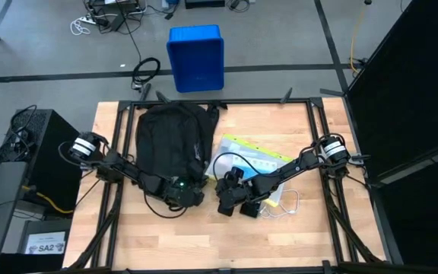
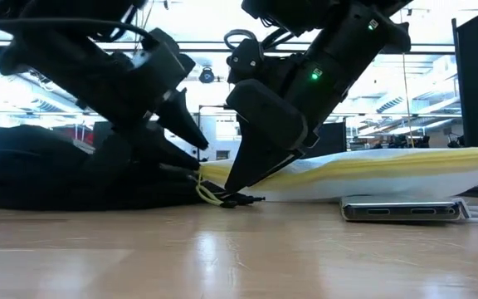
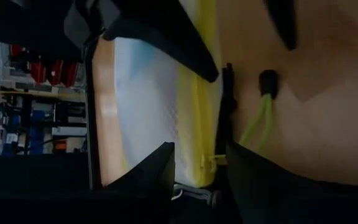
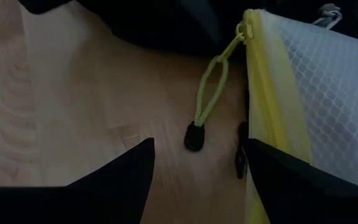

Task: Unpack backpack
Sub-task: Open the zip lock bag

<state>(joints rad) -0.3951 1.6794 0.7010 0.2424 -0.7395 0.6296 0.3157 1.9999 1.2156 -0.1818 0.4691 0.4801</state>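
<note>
The black backpack (image 1: 172, 141) lies flat on the wooden table's far left part, and shows as a low dark mound in the low view (image 2: 48, 166). Right of it lies a white mesh pouch with a yellow zipper edge (image 1: 253, 160) (image 4: 303, 74). Its yellow-green pull cord (image 4: 210, 93) trails onto the wood. My right gripper (image 1: 220, 201) (image 4: 197, 180) is open, slanting down, with the cord's black end (image 4: 194, 137) between its fingers. My left gripper (image 1: 198, 196) (image 3: 201, 180) is open just beside the backpack's near end, looking across at the pouch. My right gripper has one finger (image 4: 291, 180) at the pouch's yellow zipper edge (image 4: 263, 124). I cannot tell whether it touches the edge. The cord lies loose on the wood between the fingers.
A flat silver device (image 2: 401, 210) lies on the table near the pouch, and a thin white cable (image 1: 289, 204) curls by it. A blue crate (image 1: 196, 57) stands on the floor beyond the far edge. Bare wood stretches along the near edge (image 1: 219, 243).
</note>
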